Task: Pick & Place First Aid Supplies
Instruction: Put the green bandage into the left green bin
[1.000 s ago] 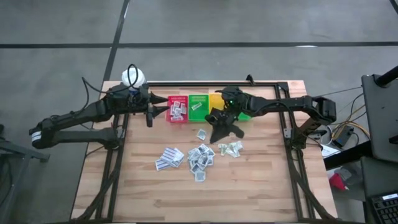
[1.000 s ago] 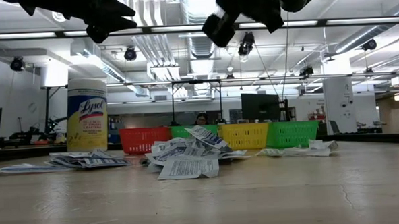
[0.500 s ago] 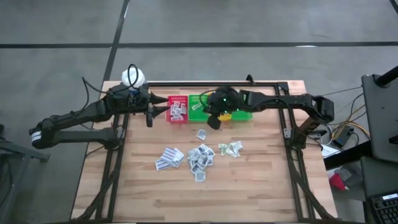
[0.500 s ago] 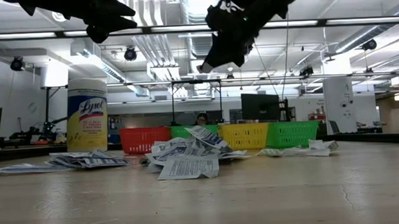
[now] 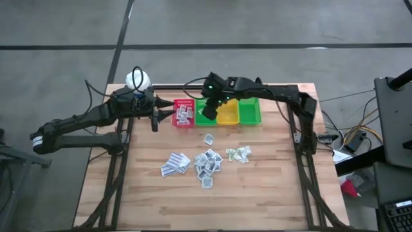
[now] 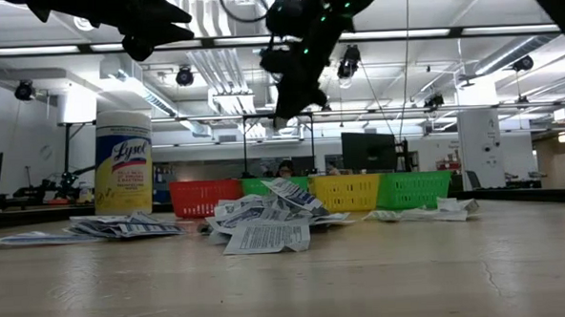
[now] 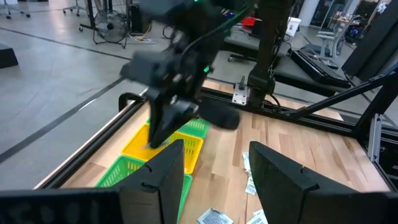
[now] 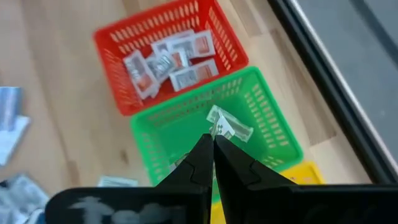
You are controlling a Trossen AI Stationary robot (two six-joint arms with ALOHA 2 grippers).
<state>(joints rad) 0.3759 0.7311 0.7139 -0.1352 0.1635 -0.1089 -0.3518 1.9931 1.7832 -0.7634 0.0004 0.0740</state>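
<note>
Loose white first aid sachets lie in heaps mid-table and show in the low view. At the far edge stand a red bin holding several sachets, a green bin, a yellow bin and another green bin. My right gripper is shut, pointing steeply down above the first green bin, where one white, green-printed sachet shows just past its tips. My left gripper waits open in the air, left of the red bin. My right gripper's shut fingertips line up with the green-printed sachet in the wrist view. I cannot tell whether they pinch its edge or whether it lies on the bin's floor below them. The fingers come from above, slanting down.
A yellow bottle with a white cap stands at the table's far left corner, behind my left arm. A black frame rail runs along the far edge behind the bins. Bare wood lies toward the near edge.
My right gripper has swung from over the table near the sachet heaps toward the far edge and to the left, past the yellow bin. It has turned at the wrist and tipped, and now points steeply down over the left green bin. It stays shut.
</note>
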